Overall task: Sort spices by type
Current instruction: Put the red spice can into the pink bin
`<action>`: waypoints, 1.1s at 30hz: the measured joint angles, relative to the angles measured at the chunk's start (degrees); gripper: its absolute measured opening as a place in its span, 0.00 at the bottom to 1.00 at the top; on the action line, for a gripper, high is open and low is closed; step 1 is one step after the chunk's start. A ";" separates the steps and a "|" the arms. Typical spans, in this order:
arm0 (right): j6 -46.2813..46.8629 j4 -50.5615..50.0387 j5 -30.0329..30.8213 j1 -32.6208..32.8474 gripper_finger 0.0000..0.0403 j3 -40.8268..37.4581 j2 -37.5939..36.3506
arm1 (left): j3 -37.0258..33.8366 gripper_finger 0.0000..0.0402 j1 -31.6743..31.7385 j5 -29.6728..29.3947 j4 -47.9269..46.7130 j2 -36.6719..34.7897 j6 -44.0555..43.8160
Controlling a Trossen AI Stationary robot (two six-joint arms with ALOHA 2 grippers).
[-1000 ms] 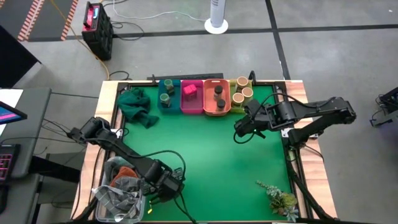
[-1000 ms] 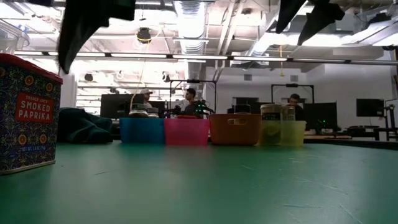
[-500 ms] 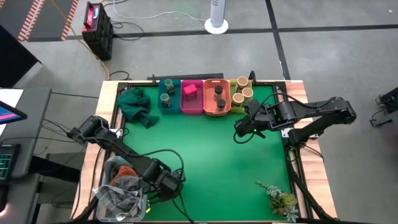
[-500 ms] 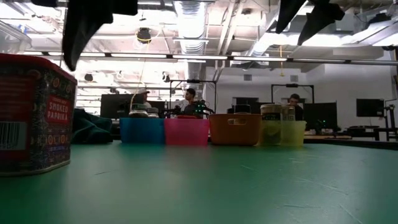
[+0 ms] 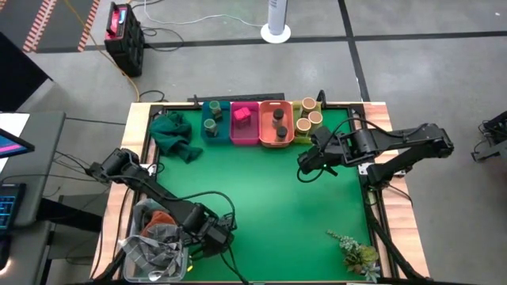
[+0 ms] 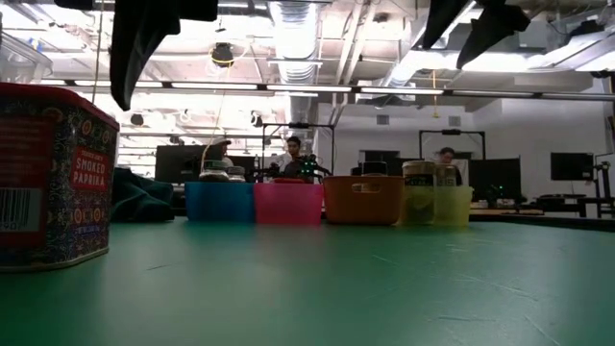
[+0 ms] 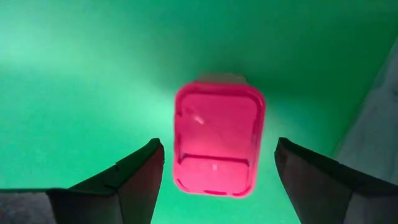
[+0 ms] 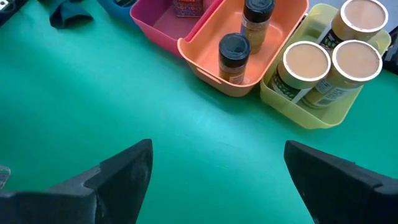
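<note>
A pink-lidded paprika tin stands upright on the green table, seen from the side in the low view. My left gripper hangs open above it near the table's near left corner, with a finger on either side and apart from it. In the high view the gripper hides the tin. My right gripper is open and holds nothing, over the mat just in front of the orange bin and the yellow bin. Dark-lidded jars stand in the orange bin and tan-lidded jars in the yellow one.
Blue, pink, orange and yellow bins line the far edge. A pink box sits in the pink bin. A green cloth lies far left, a basket of cloths near left, a plant sprig near right. The mat's middle is bare.
The paprika tin has turned about on its base: its front label faced the low camera, now a barcode side shows beside it. It has stood still for the last half second. My left gripper has shifted a little toward the table's right above it.
</note>
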 joint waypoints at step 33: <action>-0.79 0.00 0.00 -0.04 0.96 0.00 0.02 | 3.28 0.72 3.02 4.31 -1.16 3.52 4.57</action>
